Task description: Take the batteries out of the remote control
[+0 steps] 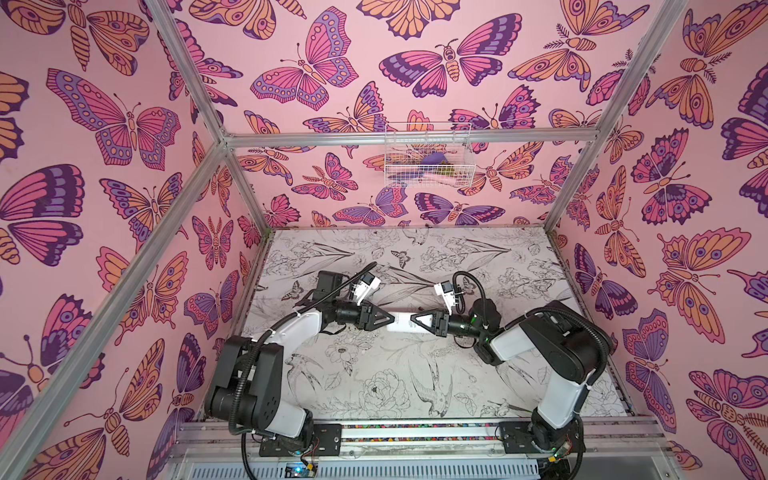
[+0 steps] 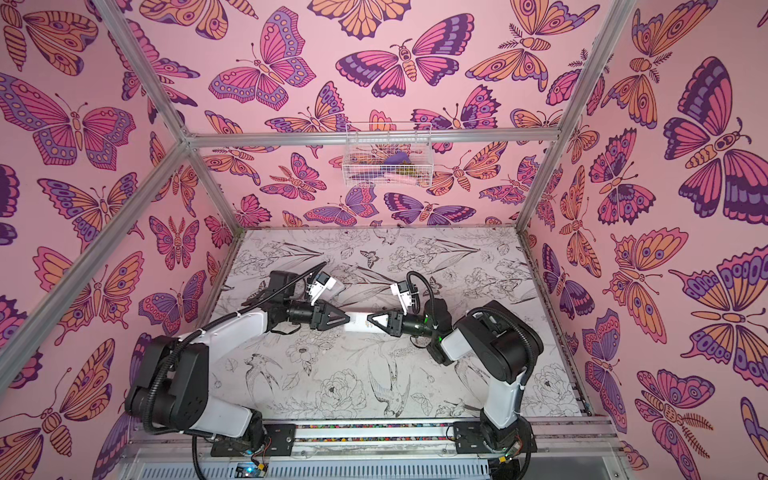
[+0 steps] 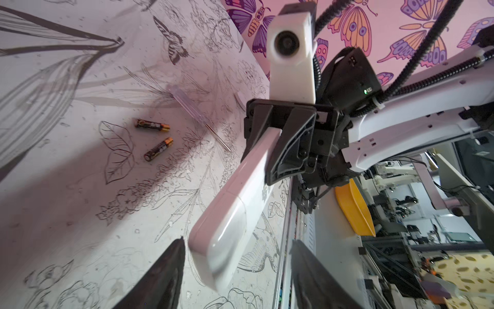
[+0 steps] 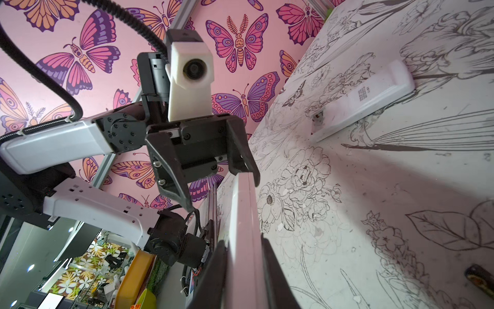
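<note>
Nearest, my right gripper (image 4: 243, 240) clamps the remote (image 4: 242, 203); my left gripper (image 3: 238, 240) gapes around its end; batteries (image 3: 158, 149) lie beyond, clear screwdriver (image 3: 187, 105) faint.

A white remote control (image 2: 358, 325) spans the gap between the two arms over the flower-printed table (image 2: 316, 374). The left gripper (image 2: 347, 319) meets the remote's left end. The right gripper (image 2: 369, 319) covers its right end. The two tips point straight at each other, and from this angle how wide either one stands cannot be told. Beyond the remote, high on the butterfly wall (image 2: 478, 50), hangs a white wire basket (image 2: 361, 176) holding purple, green and pink items.
</note>
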Tool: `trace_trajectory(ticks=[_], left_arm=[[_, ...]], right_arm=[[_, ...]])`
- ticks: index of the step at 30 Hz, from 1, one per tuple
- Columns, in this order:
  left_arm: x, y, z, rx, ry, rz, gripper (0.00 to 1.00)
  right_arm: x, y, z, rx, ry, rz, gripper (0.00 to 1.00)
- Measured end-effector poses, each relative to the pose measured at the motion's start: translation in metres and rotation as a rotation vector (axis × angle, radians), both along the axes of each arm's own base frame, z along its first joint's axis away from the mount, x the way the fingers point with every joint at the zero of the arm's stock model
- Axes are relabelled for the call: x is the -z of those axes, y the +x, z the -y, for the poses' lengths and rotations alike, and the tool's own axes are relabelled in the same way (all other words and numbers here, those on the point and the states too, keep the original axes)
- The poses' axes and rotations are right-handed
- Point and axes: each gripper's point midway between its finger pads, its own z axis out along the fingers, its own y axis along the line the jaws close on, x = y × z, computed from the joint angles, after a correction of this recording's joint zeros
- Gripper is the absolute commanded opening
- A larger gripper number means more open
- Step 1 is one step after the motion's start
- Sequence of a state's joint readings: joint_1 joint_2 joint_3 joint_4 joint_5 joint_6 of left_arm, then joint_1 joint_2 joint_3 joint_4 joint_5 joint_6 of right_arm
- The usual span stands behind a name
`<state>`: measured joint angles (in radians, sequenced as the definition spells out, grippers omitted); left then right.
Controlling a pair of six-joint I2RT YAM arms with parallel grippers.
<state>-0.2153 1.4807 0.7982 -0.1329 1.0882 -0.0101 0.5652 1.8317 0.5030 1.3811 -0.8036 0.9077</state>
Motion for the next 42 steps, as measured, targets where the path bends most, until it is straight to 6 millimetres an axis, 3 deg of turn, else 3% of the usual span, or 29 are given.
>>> trace_trajectory(ticks=[6,12,17,22,30,36,42], left_arm=[[0.007,0.022,-0.027,-0.130,0.077,0.031,0.76],[0.016,0.021,-0.024,-0.146,0.119,0.009,0.77],[0.029,0.015,-0.010,-0.133,0.147,-0.051,0.62],[0.039,0.019,-0.010,-0.164,0.166,-0.115,0.48],[0.044,0.024,-0.009,-0.186,0.180,-0.138,0.49],[0.047,0.026,-0.009,-0.189,0.194,-0.137,0.39],[0.052,0.028,-0.013,-0.205,0.228,-0.130,0.39]], right_arm=[[-0.002,0.015,-0.006,0.022,-0.006,0.018,0.00],[-0.007,0.026,-0.013,0.032,-0.014,0.039,0.00],[-0.006,0.028,-0.019,0.024,-0.028,0.043,0.00],[0.001,0.027,-0.022,0.022,-0.058,0.037,0.00],[0.010,0.030,-0.030,0.015,-0.082,0.019,0.00],[0.017,0.032,-0.033,0.016,-0.093,0.003,0.00],[0.020,0.033,-0.032,0.022,-0.101,-0.003,0.00]])
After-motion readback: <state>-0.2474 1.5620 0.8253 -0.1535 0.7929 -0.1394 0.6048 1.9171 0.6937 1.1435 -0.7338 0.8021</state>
